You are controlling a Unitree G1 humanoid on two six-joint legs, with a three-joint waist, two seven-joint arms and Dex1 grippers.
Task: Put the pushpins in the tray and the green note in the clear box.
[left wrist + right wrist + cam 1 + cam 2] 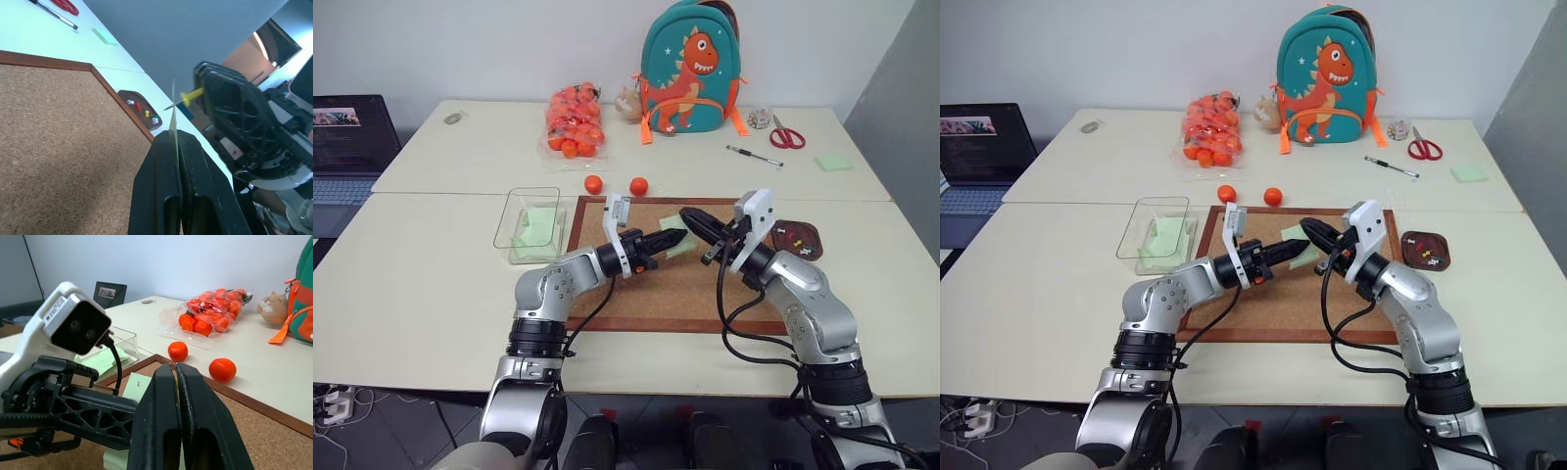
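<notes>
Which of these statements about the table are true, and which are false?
1. The left hand is shut on the green note. True.
2. The tray is empty. False: several pushpins lie in it.
3. The right hand grips a yellow pushpin whose tip is at the note. True.
4. The clear box stands to the right of the corkboard. False: it stands to its left.
</notes>
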